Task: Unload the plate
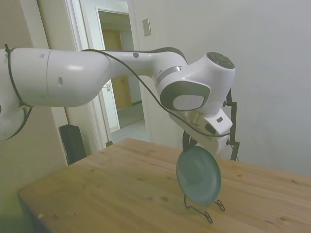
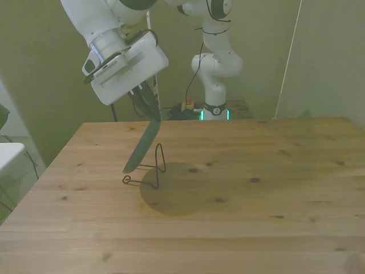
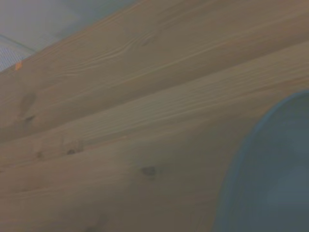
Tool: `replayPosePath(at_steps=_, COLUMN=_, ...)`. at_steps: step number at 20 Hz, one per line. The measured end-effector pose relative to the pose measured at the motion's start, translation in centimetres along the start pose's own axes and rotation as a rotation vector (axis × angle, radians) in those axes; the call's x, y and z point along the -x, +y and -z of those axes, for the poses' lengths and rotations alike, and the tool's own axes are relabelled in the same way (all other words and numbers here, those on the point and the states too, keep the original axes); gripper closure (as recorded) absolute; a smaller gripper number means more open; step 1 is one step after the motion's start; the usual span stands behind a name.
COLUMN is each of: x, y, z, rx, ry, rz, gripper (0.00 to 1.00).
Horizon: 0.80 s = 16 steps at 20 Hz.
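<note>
Round teal-green plate (image 1: 198, 175) is seen standing on edge, tilted, in the thin black wire stand (image 2: 153, 171) on the wooden table (image 2: 256, 188), toward the front view's left. Its top rim is gripped by the white arm's two-finger gripper (image 2: 151, 108), fingers closed narrowly on it. In the blurred wrist view, only the plate's curved edge (image 3: 270, 169) is shown against the wood.
</note>
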<state>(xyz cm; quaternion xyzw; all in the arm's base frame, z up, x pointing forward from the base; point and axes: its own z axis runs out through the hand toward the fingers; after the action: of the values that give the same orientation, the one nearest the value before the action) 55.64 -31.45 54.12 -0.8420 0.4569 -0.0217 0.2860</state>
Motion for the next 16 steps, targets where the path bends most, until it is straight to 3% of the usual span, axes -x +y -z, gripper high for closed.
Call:
replayPosePath(at_steps=10, x=7.4, y=-6.3, z=5.9, rx=-0.001, ry=-0.025, rz=0.020, gripper=1.00)
replayPosePath(at_steps=13, x=10.4, y=-9.0, z=5.3, rx=0.031, ry=-0.029, rz=0.030, gripper=1.00)
replayPosePath(at_steps=16, x=12.6, y=-12.0, z=1.9, rx=0.081, ry=-0.066, rz=0.031, gripper=1.00)
